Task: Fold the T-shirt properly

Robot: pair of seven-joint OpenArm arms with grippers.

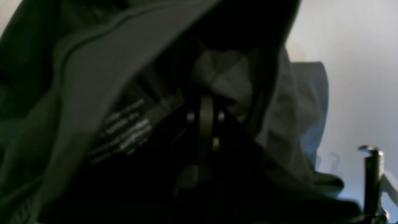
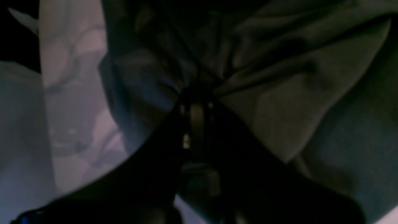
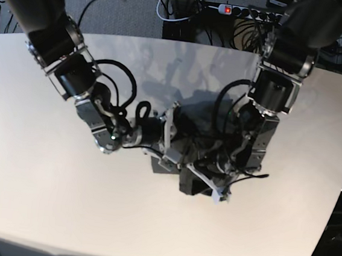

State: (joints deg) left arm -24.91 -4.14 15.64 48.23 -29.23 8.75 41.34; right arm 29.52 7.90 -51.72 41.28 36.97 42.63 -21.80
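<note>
Close before the left wrist camera, the T-shirt (image 1: 93, 71) hangs in dark folds that fill most of the frame, with a printed label (image 1: 124, 130) showing on its inner side. The left gripper (image 1: 206, 104) has its jaws together on a bunch of this cloth, which drapes away on both sides. I judge that it is pinched so that an edge can be lifted and carried over. A metal post (image 1: 371, 174) stands at the lower right against the pale table (image 1: 357, 62).

Seen from the right wrist, the right gripper (image 2: 196, 93) is likewise clamped on a gathered pleat of the T-shirt (image 2: 295, 93), the creases running out from the pinch. Pale tabletop (image 2: 71, 109) lies to the left.

From the base view, both arms meet over the middle of the table (image 3: 43, 200), and the T-shirt (image 3: 187, 120) sits crumpled in a small dark heap between and under them, far from flat. The wrists and their looping cables (image 3: 118, 80) hide much of it. A power strip (image 3: 243, 11) lies beyond the far edge, well apart.
</note>
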